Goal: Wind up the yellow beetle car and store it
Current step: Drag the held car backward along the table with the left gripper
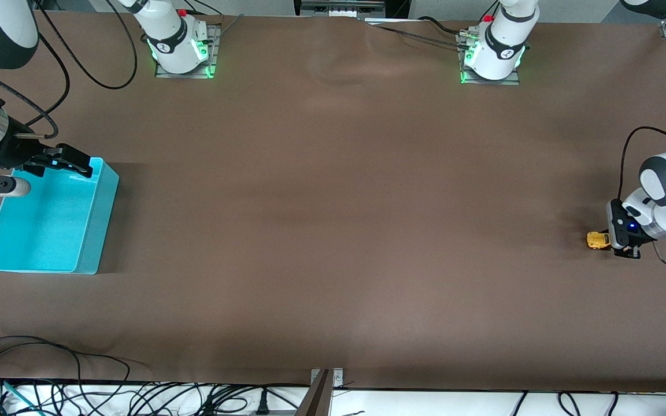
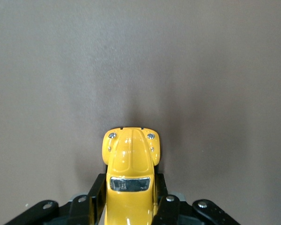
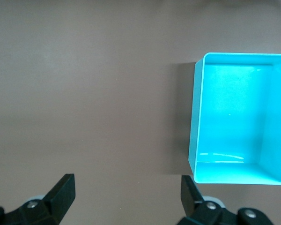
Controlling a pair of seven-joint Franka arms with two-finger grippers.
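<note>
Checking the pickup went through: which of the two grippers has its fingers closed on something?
The left gripper, at its arm's end of the table, is shut on the yellow beetle car. The right gripper hangs open over the table beside the turquoise bin.

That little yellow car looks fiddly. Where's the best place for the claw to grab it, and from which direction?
Across its flat sides, coming in from above. The yellow beetle car has a rounded roof and hood that would likely slip, and the left gripper is already shut on it that way, one finger on each side.
</note>
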